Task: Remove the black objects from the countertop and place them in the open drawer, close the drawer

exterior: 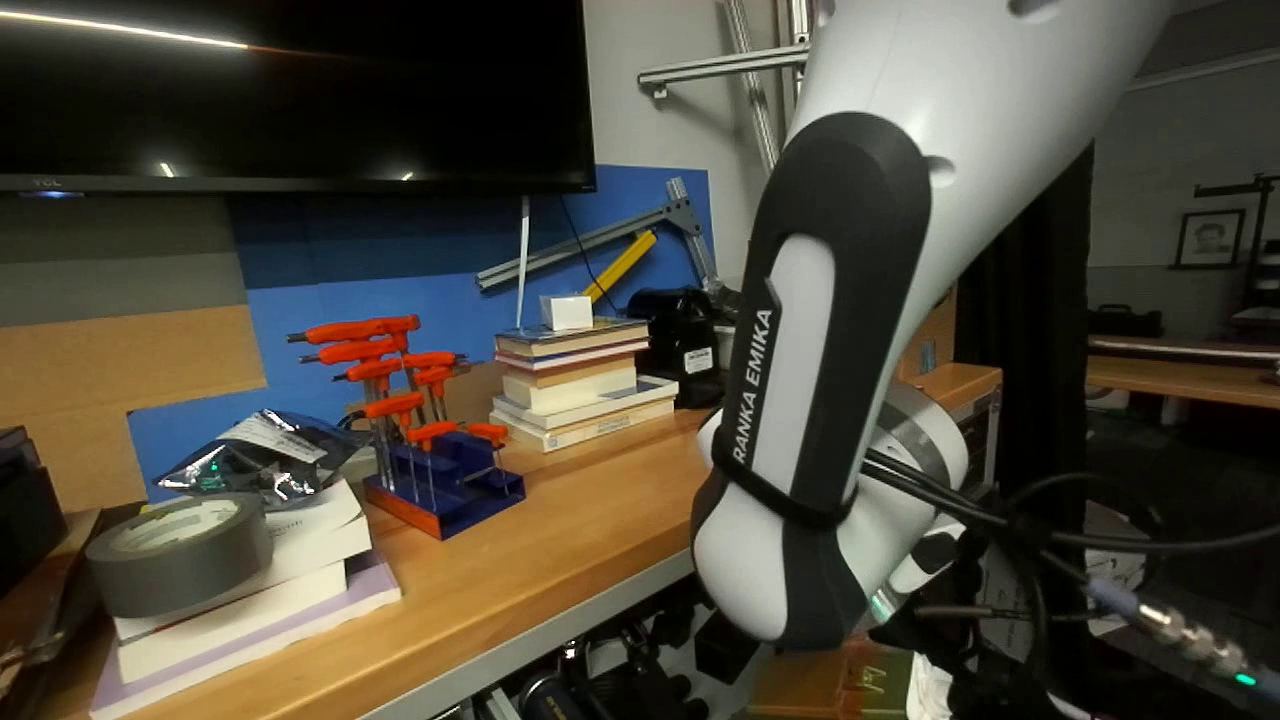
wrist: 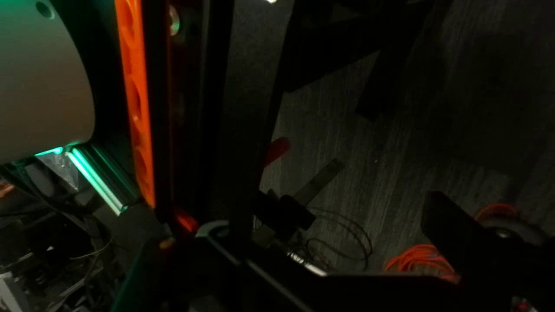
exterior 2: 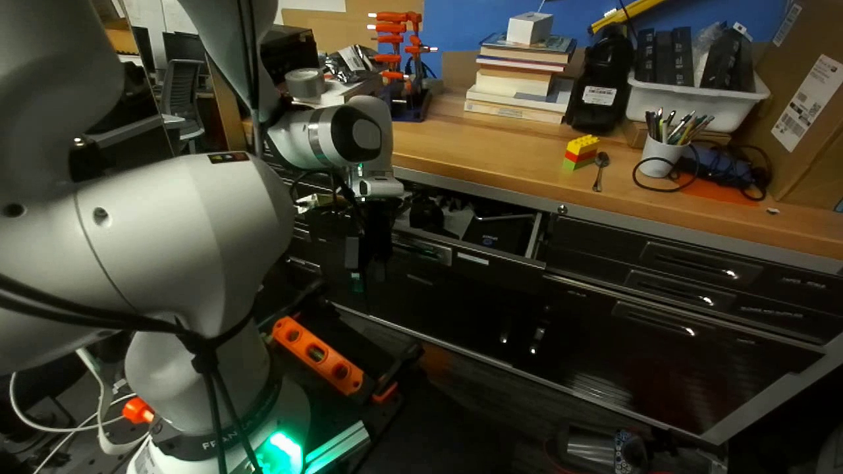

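Down past the front edge of the worktop (exterior 2: 484, 145), the gripper (exterior 2: 369, 282) hangs with its nose to the floor (wrist: 377, 130), outside the open drawer (exterior 2: 535, 236). Its two fingers (wrist: 446, 225) stand wide apart. The wrist view looks at the dark floor and an orange level (wrist: 134, 65). The drawer sticks out under the front edge. One round black lump (exterior 2: 427, 214) sits in it, and a flat black box (exterior 2: 497, 230) lies there too. Other dark things (exterior: 725, 648) crowd around, too dark to tell if a second lump is among them.

Up on the worktop, a pile of books (exterior 2: 514, 84) stands beside a black case (exterior 2: 598, 79) near the back edge. A toy brick tower (exterior 2: 581, 153) and a spoon (exterior 2: 599, 170) are closer to the front edge. A cup of pens (exterior 2: 657, 156) stands toward the corner by the big cardboard box (exterior 2: 807, 145). Toward the other end, tools with orange handles (exterior: 395, 405) stand in a blue rack (exterior: 475, 508).
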`<action>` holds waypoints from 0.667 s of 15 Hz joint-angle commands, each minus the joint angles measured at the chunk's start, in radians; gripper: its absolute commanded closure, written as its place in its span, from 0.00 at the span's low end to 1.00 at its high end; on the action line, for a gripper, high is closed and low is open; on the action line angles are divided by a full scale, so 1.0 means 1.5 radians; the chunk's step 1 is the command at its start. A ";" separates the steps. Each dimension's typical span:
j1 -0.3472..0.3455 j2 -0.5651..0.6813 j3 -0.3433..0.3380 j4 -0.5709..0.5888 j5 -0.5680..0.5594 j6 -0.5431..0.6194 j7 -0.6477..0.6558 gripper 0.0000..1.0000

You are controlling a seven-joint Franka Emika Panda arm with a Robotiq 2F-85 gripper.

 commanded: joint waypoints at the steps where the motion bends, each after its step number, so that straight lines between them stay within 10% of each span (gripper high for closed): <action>1: -0.180 -0.031 0.158 0.024 0.029 0.040 -0.067 0.00; 10: -0.588 0.029 0.546 0.073 0.131 0.264 -0.093 0.00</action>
